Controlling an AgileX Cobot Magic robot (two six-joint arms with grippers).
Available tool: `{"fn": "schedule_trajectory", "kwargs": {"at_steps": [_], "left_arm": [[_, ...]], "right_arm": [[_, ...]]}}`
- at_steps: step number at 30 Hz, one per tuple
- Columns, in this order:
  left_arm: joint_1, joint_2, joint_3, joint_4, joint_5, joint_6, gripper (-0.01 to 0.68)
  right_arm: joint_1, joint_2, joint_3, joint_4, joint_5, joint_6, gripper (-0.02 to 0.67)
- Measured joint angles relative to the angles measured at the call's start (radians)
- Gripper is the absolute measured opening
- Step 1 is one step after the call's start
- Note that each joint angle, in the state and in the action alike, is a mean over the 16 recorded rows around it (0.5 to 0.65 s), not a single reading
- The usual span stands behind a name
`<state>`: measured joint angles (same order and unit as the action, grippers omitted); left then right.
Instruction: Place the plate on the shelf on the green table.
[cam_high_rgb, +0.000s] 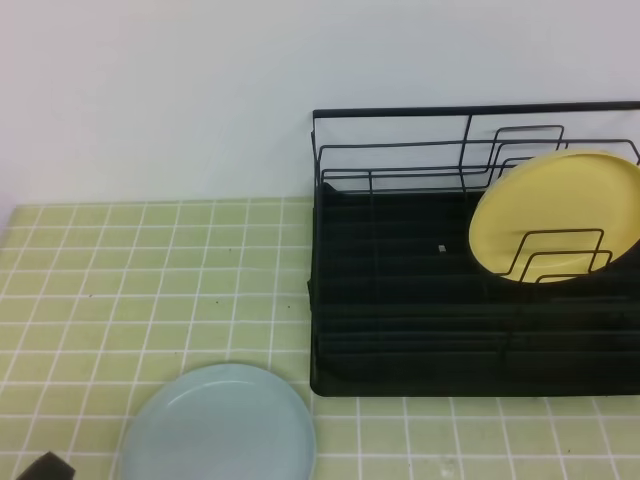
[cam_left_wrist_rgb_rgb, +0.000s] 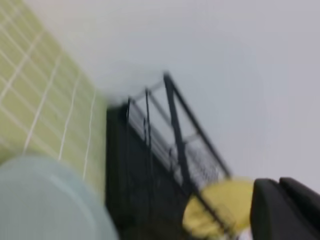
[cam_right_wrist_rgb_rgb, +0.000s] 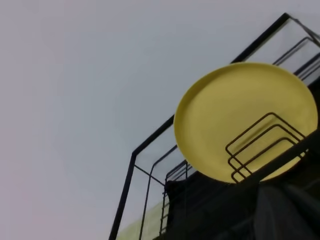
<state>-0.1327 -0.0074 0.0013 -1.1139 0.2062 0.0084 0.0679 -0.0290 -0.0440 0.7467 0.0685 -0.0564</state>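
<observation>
Green table (cam_high_rgb: 150, 280) tiles spread out in front of both grippers, which are shut tight and hold nothing. Just ahead of the left gripper (cam_left_wrist_rgb_rgb: 287, 210), the plate (cam_high_rgb: 218, 425) lies flat, beside the shelf (cam_high_rgb: 400, 310). It should open wide, then pinch the rim gently.

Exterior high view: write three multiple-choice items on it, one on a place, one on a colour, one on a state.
1. Where does the pale blue plate lie?
A. on the green table, in front of the shelf's left corner
B. inside the shelf
C. on the yellow plate

2. What colour is the shelf?
A. white
B. black
C. red

3. How does the yellow plate sit?
A. flat on the tiles
B. upside down on the table
C. propped on edge among the wire dividers

A: it rests on tiles. B: wires and tray are black. C: it leans within the rack.
</observation>
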Motion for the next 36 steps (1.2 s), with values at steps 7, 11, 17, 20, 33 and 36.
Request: {"fn": "schedule_trajectory", "kwargs": {"at_steps": [7, 11, 17, 20, 33, 36], "left_arm": [[0.000, 0.002, -0.060, 0.022, 0.094, 0.151, 0.000], [0.000, 0.021, -0.095, 0.058, 0.118, 0.220, 0.000], [0.000, 0.104, -0.146, 0.129, 0.127, 0.302, 0.000], [0.000, 0.175, -0.177, 0.174, 0.132, 0.344, 0.000], [0.000, 0.652, -0.406, 0.395, 0.217, 0.474, 0.000], [0.000, 0.762, -0.468, 0.439, 0.260, 0.494, 0.000]], "right_arm": [[0.000, 0.004, -0.086, 0.014, 0.042, -0.230, -0.004], [0.000, 0.019, -0.132, 0.022, 0.084, -0.358, -0.004], [0.000, 0.079, -0.195, 0.035, 0.207, -0.449, -0.004], [0.000, 0.132, -0.227, 0.036, 0.280, -0.482, -0.004], [0.000, 0.478, -0.358, 0.080, 0.488, -0.589, -0.004], [0.000, 0.564, -0.388, 0.092, 0.521, -0.625, -0.004]]}}
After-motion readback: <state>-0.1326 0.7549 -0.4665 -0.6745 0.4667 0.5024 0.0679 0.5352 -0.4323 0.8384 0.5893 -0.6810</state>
